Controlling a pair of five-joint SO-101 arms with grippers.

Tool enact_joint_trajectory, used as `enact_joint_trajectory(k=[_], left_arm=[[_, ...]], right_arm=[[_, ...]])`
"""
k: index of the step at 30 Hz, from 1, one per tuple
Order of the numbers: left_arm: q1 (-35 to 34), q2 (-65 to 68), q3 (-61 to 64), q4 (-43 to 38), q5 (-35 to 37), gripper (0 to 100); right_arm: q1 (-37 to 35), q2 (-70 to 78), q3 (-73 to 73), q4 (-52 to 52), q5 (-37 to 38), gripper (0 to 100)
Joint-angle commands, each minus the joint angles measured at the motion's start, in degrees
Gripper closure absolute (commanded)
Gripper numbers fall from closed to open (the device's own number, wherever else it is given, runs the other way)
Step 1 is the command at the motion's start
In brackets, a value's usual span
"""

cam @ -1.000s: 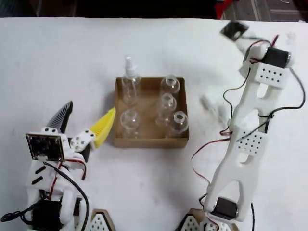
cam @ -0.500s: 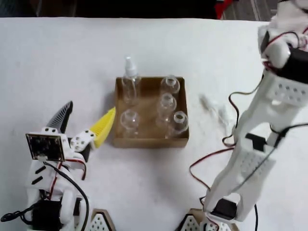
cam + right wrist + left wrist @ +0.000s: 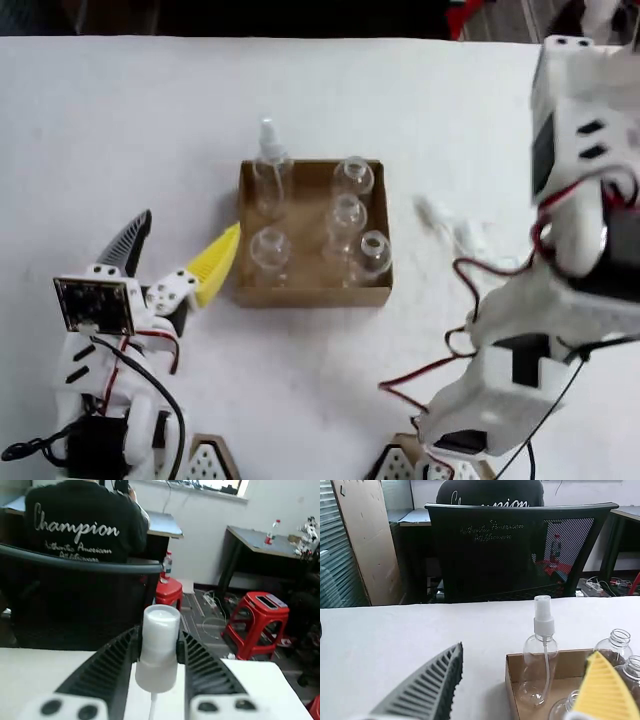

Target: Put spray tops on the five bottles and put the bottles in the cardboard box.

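Your right gripper (image 3: pixel 159 634) is clamped on a white spray top (image 3: pixel 156 672), held up over the table's 3 o'clock side. Your left gripper (image 3: pixel 190 228) sits at 8 o'clock of the cardboard box (image 3: pixel 312 296), fingers spread wide. Five bottles (image 3: pixel 347 215) stand in the box. The capped bottle (image 3: pixel 270 170) is in its 11 o'clock corner.

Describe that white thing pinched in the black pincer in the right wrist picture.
The white plastic spray top stands upright, a smooth round cap above a rounded collar, with a thin tube hanging below. The right pincer is shut on it, its black ribbed fingers pressing against either side.
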Motion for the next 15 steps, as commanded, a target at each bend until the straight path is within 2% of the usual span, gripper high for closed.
enact_joint_trajectory(k=[1,9,15], left_arm=[[0.31,-0.31,-0.09,-1.05,0.44,63],[0.31,-0.31,-0.18,-1.05,0.44,63],[0.31,-0.31,-0.18,-1.05,0.44,63]], right_arm=[[-4.26,-5.32,-2.64,1.54,-0.62,95.4],[-14.90,-12.79,-2.64,1.54,-0.79,95.5],[-18.24,-15.08,-2.64,1.54,-2.81,98.2]])
